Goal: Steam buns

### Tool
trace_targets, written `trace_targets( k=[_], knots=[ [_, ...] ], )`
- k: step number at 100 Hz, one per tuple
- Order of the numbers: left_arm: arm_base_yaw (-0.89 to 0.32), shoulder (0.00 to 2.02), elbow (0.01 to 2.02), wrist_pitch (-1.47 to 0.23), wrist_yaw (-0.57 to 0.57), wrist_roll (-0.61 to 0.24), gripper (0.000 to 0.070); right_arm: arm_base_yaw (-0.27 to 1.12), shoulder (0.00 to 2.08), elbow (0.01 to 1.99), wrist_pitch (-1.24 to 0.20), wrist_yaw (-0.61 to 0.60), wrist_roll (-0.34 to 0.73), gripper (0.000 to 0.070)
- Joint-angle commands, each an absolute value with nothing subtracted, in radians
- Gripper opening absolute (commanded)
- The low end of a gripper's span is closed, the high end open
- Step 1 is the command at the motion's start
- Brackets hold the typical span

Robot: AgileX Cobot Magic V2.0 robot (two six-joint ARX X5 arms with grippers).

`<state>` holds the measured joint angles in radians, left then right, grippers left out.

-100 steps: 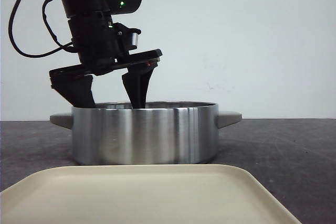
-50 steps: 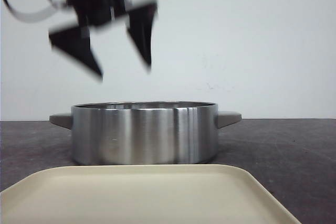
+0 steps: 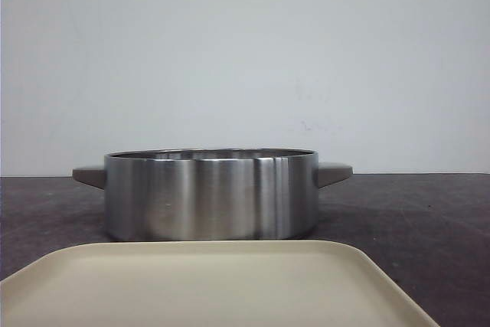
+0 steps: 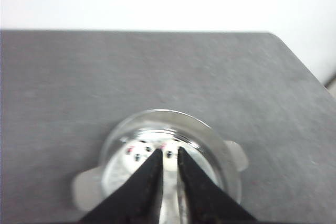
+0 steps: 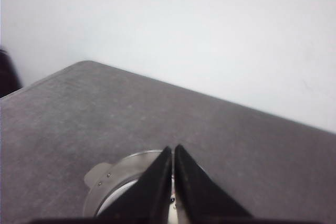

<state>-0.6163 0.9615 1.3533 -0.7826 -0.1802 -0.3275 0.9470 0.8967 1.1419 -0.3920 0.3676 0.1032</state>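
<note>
Two white panda-faced buns (image 4: 137, 154) show inside the steel pot (image 4: 212, 137) in the left wrist view; others cannot be made out. In the front view the pot (image 3: 210, 193) stands mid-table and its wall hides the buns. My left gripper (image 4: 169, 150) hangs high above the pot, its jaws almost together with a thin gap and nothing in them. My right gripper (image 5: 173, 148) is also high above the pot (image 5: 113, 179), shut and empty. Neither gripper shows in the front view.
A cream tray (image 3: 207, 281) lies at the near edge, in front of the pot. The pot has two grey side handles (image 3: 334, 172). The dark grey table (image 4: 79, 77) ends near a white wall behind.
My left gripper rose out of the pot with open jaws, left the front view upward, and its jaws have drawn almost together. Pot and tray have not moved.
</note>
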Motion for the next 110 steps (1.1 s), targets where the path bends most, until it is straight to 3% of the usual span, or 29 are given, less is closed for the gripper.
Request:
trace_targets(
  k=[1, 49, 99, 110],
  knots=[
    [-0.624, 0.947, 1.370, -0.788, -0.188, -0.314, 0.0000, 0.966, 0.905, 1.122, -0.324, 0.366, 0.040, 0.0003],
    [-0.623, 0.888, 1.371, -0.868, -0.187, -0.315, 0.0000, 0.973, 0.907, 1.101, -0.142, 0.341, 0.025, 0.0002],
    [-0.623, 0.888, 1.371, -0.868, -0.187, -0.314, 0.0000, 0.970, 0.907, 1.100, -0.143, 0.339, 0.025, 0.0002],
    [-0.623, 0.889, 1.371, -0.868, -0.187, -0.314, 0.0000, 0.895, 0.848, 1.097, -0.237, 0.341, 0.026, 0.0002]
  ],
)
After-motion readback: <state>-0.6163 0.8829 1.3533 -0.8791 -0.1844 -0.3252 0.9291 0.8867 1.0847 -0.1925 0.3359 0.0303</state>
